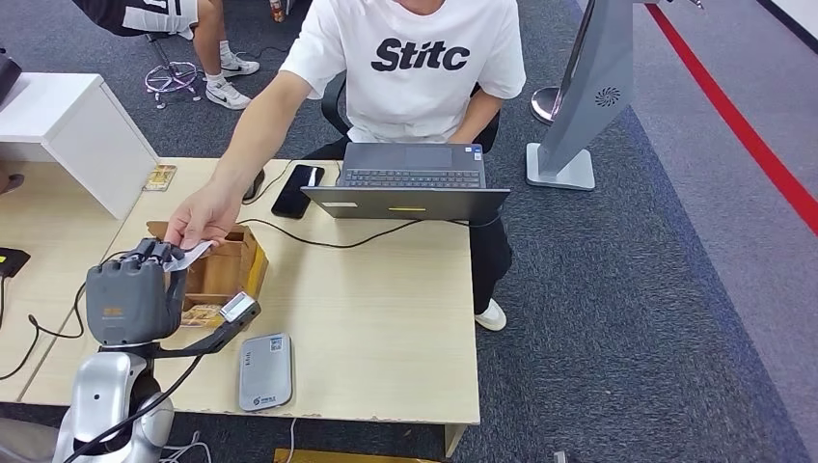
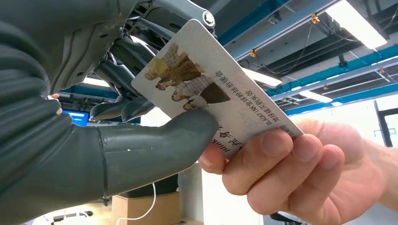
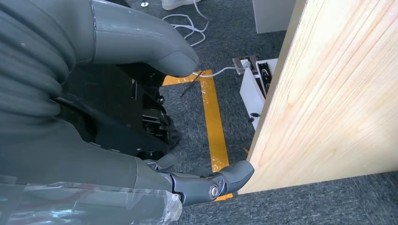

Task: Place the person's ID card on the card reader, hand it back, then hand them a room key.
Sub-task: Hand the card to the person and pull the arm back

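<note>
My left hand (image 1: 130, 294) is raised above the wooden box (image 1: 224, 271) on the table (image 1: 386, 309), and the ID card (image 2: 213, 91) sits pinched between my thumb (image 2: 155, 150) and my darker fingers (image 2: 123, 107). The person's hand (image 2: 286, 176) grips the same card at its far end, so we both have it at once. I cannot tell from this alone whether the card is coming to me or going back; either way, the thing to do well is to keep my pinch steady and my arm quiet until only one of us bears it. If I am receiving, I should hold firm and let them let go. If I am returning it, I should loosen only once their grip is plainly sure.

My right hand (image 3: 197, 185) hangs low beside the table's edge, over the carpet, with its fingers loosely apart and nothing in them.

The card reader (image 1: 265, 371) lies flat near the table's front edge, close below my left hand. My own wrist camera, on an arm fixed to my left wrist, juts out between hand and reader, and cables trail nearby; I judge these the likeliest snags on the way down. The laptop (image 1: 410, 183) and phone (image 1: 297, 190) sit well away from the reader, by the person.
</note>
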